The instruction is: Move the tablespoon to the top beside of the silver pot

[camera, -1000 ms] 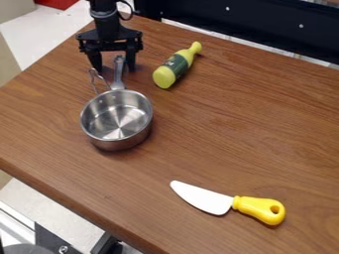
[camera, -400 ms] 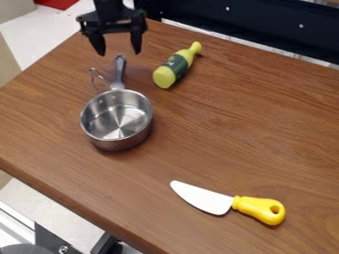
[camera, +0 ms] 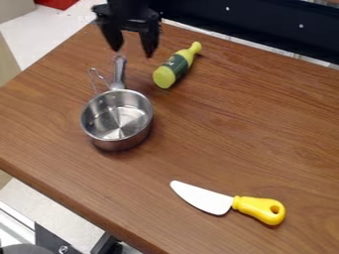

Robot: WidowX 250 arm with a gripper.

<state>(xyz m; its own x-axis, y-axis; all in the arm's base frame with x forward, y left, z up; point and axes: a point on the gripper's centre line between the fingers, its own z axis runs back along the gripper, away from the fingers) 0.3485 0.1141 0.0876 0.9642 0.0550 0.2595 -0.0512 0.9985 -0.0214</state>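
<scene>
1. Wooden table [camera: 232, 129]: the grey piece [camera: 102, 78], probably the tablespoon, lies beside the looped wire handle [camera: 120, 72] of the silver pot [camera: 120, 144].
2. Gripper [camera: 133, 52] up and right of it, fingers spread, empty; likely placed, so lift clear.

A brown, wood-grained table [camera: 232, 124] stands on a whitish floor [camera: 56, 30]. A long black panel [camera: 265, 22] borders its far edge.

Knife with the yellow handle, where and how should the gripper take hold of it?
Probably by the yellow handle, from above, closing across its narrow width near the white blade. The knife lies flat on the wooden table, and the handle looks thicker than the blade.
</scene>
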